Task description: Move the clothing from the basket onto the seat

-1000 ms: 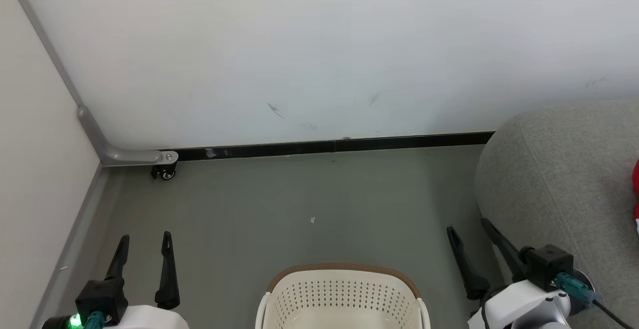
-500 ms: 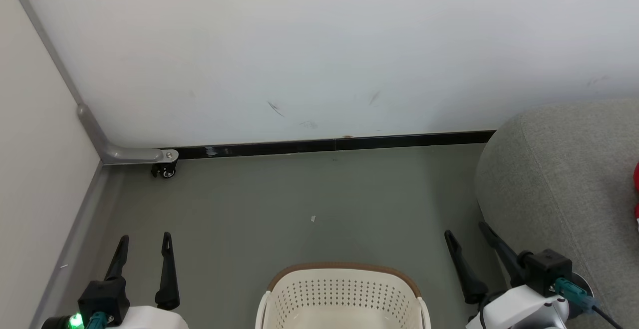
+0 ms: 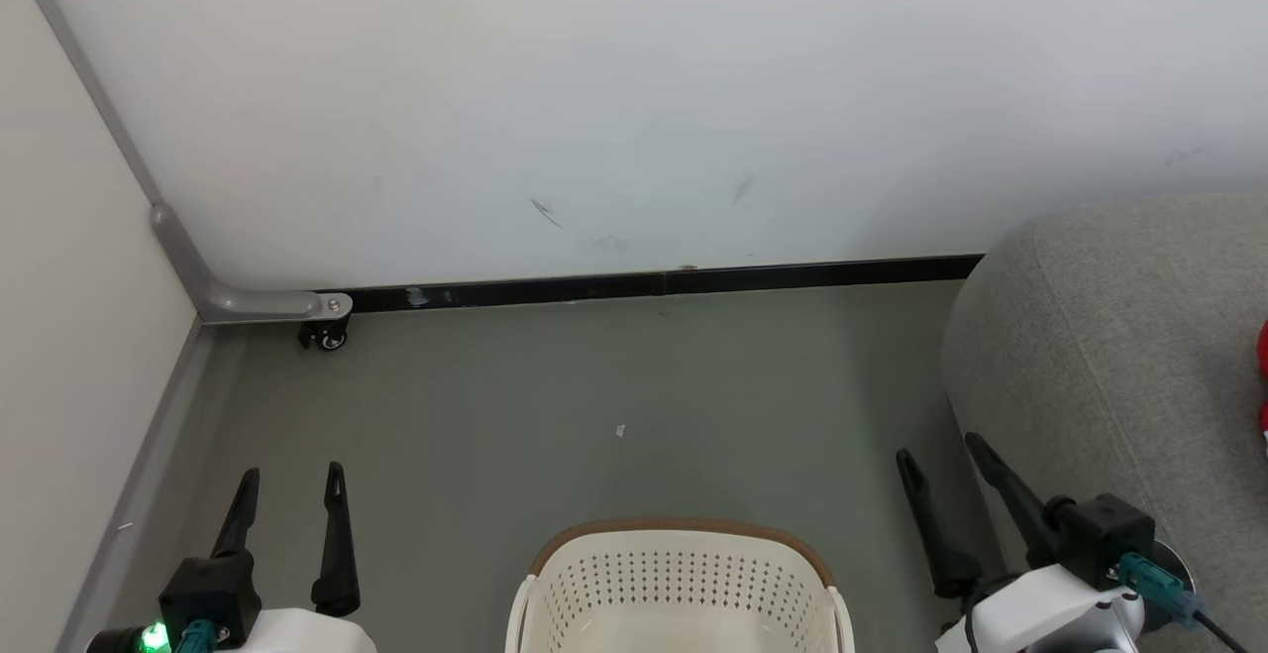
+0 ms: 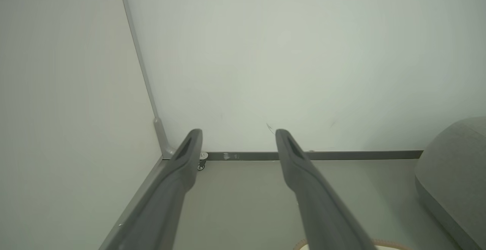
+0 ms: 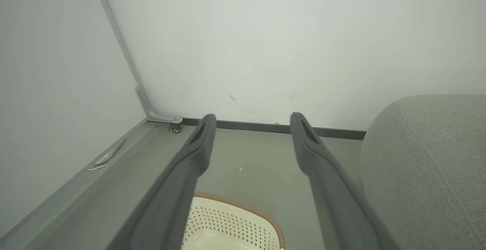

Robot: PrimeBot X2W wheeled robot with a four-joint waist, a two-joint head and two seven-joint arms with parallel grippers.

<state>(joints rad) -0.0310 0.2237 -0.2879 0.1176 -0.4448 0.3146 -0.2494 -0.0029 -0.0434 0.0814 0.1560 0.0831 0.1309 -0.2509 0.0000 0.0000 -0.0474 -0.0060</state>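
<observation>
- Head view: a cream-white perforated plastic basket [image 3: 682, 579] with a brown rim is set on the grey floor [image 3: 594, 376]. A sliver of bright red clothing [image 3: 1263, 346] is seen on the light-grey fabric seat [image 3: 1109, 356] — far right.
- Left wrist view: the left gripper [image 4: 238, 132] is seen released, dark fingers spread.
- Right wrist view: the right gripper [image 5: 252, 116] is released too — the basket is framed between its fingers.

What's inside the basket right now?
Inside the basket: its perforated far wall and a strip of bare bottom, nothing lying on them. The near part runs off the picture's lower edge, so its contents are unseen.
</observation>
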